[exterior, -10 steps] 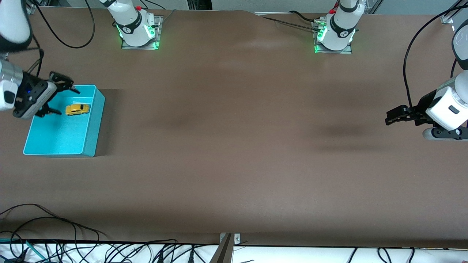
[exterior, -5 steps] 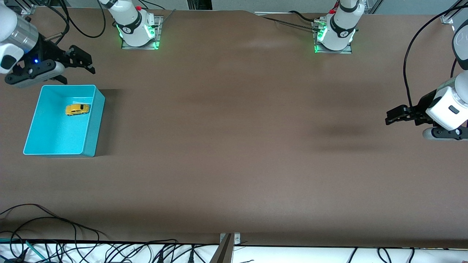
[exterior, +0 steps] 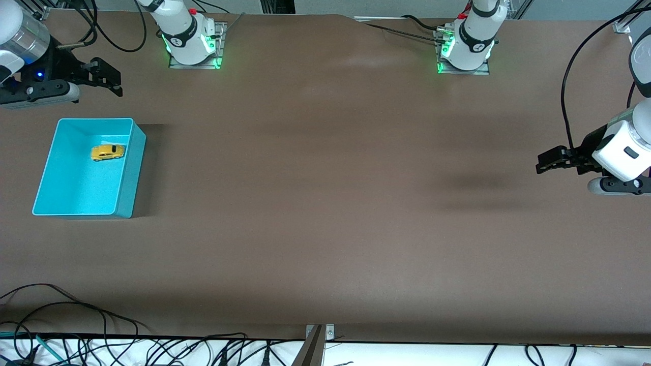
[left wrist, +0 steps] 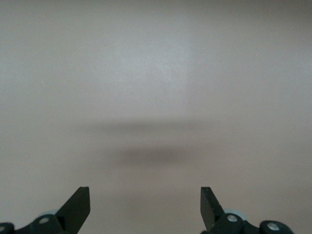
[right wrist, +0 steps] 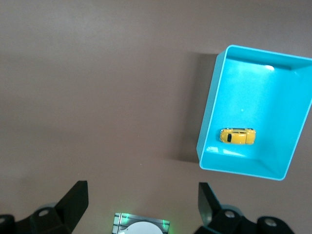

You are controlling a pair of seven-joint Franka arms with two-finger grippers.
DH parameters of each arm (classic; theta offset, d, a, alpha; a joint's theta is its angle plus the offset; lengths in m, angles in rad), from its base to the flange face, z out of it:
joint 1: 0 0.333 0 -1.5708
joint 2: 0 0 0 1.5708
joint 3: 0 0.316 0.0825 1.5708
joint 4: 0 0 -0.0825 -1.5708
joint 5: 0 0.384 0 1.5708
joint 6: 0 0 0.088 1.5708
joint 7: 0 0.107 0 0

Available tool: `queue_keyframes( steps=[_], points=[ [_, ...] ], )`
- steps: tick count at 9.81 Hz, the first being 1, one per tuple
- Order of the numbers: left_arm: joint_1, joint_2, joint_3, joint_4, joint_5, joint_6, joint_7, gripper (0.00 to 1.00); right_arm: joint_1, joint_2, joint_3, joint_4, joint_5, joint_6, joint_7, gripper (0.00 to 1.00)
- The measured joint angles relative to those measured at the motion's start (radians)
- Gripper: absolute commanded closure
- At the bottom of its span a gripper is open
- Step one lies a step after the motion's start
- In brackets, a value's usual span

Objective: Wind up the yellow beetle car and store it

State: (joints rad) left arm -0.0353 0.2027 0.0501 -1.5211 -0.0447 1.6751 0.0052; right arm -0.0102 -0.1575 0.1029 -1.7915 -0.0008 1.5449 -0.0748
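**Yellow beetle car lies in the bin, both claws released**

We see the brown desk (exterior: 325,203) stretching between the two arms, bare over most of its width. Near the right arm's end of the desk sits the turquoise bin (exterior: 127,178), an open rectangular tub resting flat on the surface.

The right claw (exterior: 104,79) hangs in the air over bare desk just beside the bin's rim, on the side toward the robots' bases, touching nothing. Its fingers (right wrist: 73,200) stand wide apart and released, with nothing between them. From this claw's wrist camera we look down on the bin (right wrist: 207,131) and the desk around it.

The left claw (exterior: 549,161) waits over bare desk at the left arm's end, well apart from the bin and from the right claw. Its fingers (left wrist: 78,207) are also spread and released, empty, with only plain desk and a soft shadow beneath.

The yellow beetle car (exterior: 107,152) lies inside the bin on its floor, in the part close to the right claw, upright on its wheels. In the right wrist view the car (right wrist: 237,136) rests near one end wall.
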Motion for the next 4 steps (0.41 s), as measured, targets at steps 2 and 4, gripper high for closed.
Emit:
queue_keyframes(
  steps=[2, 4],
  points=[
    [0.000, 0.000, 0.000, 0.000, 0.000, 0.000, 0.001, 0.00, 0.000, 0.000, -0.001, 0.001, -0.003, 0.000, 0.003, 0.00],
    [0.000, 0.000, 0.000, 0.000, 0.000, -0.002, 0.002, 0.00, 0.000, 0.000, -0.002, 0.002, -0.005, 0.000, 0.005, 0.00]
  ],
)
